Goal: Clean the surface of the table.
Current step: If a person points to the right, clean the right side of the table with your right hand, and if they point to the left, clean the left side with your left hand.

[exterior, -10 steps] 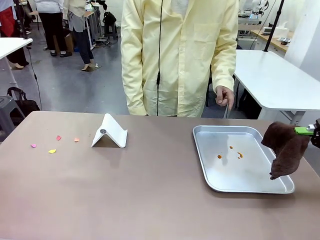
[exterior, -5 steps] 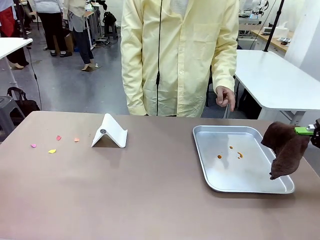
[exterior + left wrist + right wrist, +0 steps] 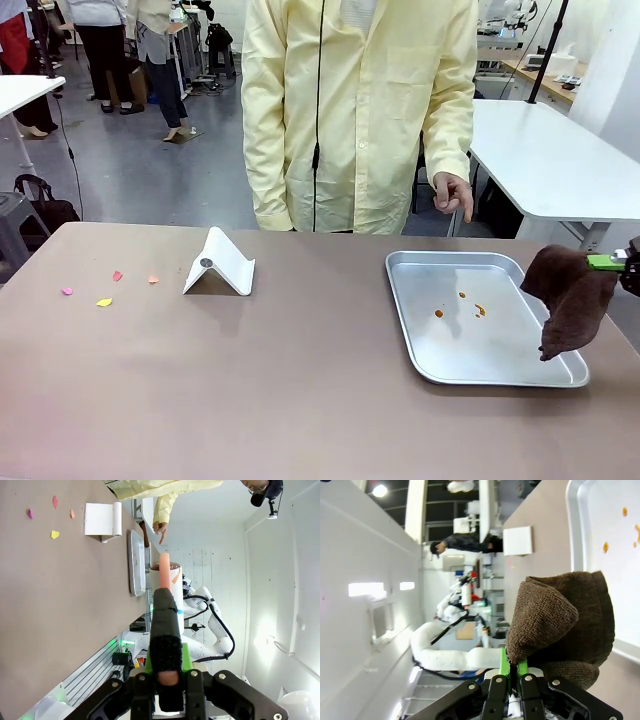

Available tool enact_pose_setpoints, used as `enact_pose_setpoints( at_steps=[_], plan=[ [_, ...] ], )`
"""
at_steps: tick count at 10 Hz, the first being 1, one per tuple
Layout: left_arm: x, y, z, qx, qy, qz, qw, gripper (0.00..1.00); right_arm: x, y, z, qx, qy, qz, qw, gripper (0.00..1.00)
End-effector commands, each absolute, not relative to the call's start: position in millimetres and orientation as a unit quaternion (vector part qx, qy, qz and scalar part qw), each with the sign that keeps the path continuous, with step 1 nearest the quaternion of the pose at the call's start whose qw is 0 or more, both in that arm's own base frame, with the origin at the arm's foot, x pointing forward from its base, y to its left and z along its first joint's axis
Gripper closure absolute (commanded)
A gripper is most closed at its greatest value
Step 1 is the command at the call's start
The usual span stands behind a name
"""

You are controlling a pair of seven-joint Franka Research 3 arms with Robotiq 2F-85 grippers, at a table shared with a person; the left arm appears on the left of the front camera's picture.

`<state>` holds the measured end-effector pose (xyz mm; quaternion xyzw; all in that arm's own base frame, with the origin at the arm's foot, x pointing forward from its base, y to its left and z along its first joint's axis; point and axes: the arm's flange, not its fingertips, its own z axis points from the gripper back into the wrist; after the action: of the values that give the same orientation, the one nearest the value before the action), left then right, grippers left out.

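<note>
The bench point(image 3: 300, 400) is spreading across the front view and is not clean yet: coloured scraps point(image 3: 104, 301) are lying near its left edge, left of the white stand point(image 3: 220, 265). Orange crumbs point(image 3: 478, 309) are sitting in the steel tray point(image 3: 500, 378) at the right. The right gripper point(image 3: 513, 664) is pinching a brown cloth point(image 3: 572, 300) over the tray's right rim, at the bench edge; the wide middle is offering open room. The left gripper point(image 3: 165, 597) is pinching perhaps a pink stick point(image 3: 164, 570).

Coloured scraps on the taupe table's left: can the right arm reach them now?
Doubtful: the right end effector, gripping a brown towelling cloth, sits beyond the silver metal tray, the whole table away.
</note>
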<state>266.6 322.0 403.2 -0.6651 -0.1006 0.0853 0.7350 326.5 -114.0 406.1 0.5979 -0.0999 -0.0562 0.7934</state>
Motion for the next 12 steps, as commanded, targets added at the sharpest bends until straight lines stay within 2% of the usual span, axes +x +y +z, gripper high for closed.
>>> enact_pose_setpoints(
  at_steps=[1, 3, 6, 10, 12],
  plan=[
    [261, 320, 405, -0.669, -0.104, 0.077, 0.732, 0.95, 343, -85, 417, 0.526, -0.134, -0.042, 0.839, 0.94],
    [261, 320, 405, -0.669, -0.104, 0.077, 0.732, 0.95, 381, -58, 419, 0.451, -0.126, -0.029, 0.883, 0.94],
    [261, 320, 405, -0.669, -0.104, 0.077, 0.732, 0.95, 431, -21, 392, 0.29, -0.161, -0.027, 0.943, 0.94],
    [261, 320, 405, -0.669, -0.104, 0.077, 0.732, 0.95, 464, -16, 367, 0.221, -0.179, -0.054, 0.957, 0.94],
    [261, 320, 405, -0.669, -0.104, 0.077, 0.732, 0.95, 476, -11, 347, 0.194, -0.164, -0.046, 0.966, 0.94]
  ],
)
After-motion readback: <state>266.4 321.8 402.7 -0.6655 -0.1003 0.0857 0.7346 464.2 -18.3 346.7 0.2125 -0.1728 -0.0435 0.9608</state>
